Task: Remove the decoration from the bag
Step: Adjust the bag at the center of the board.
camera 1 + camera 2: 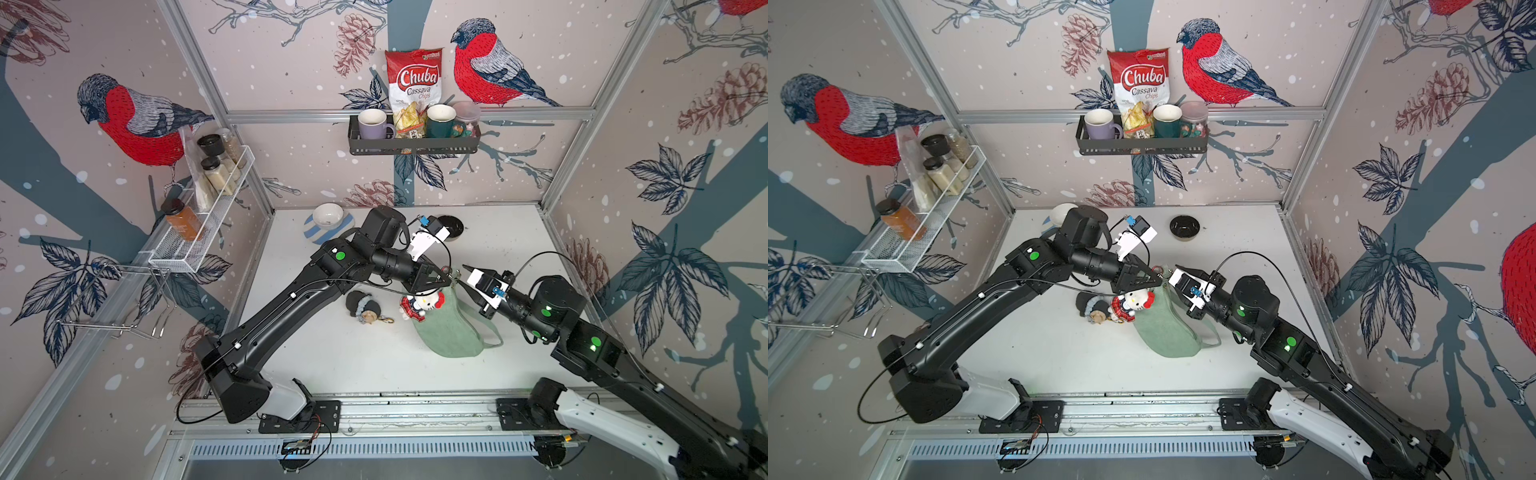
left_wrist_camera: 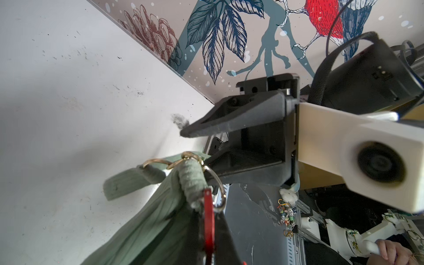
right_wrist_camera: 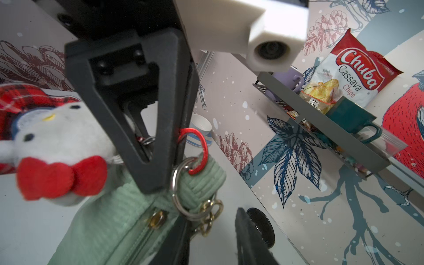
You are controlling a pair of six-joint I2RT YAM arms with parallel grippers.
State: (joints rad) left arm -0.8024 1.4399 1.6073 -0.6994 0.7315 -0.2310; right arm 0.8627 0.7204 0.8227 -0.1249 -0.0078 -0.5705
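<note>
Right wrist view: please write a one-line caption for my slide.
Left gripper shut on a red metal ring linked to the sage-green fabric bag, white plush cat alongside.

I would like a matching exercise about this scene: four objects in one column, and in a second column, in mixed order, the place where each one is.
Objects:
1. dark plush charm
2. white cat plush
3. purple mug
4. black bowl

Places:
A. on the wall shelf
B. lying on the table beside the green bag
C. hanging against the green bag
D. standing at the back of the table

Pairs: 1-B, 2-C, 3-A, 4-D.
</note>
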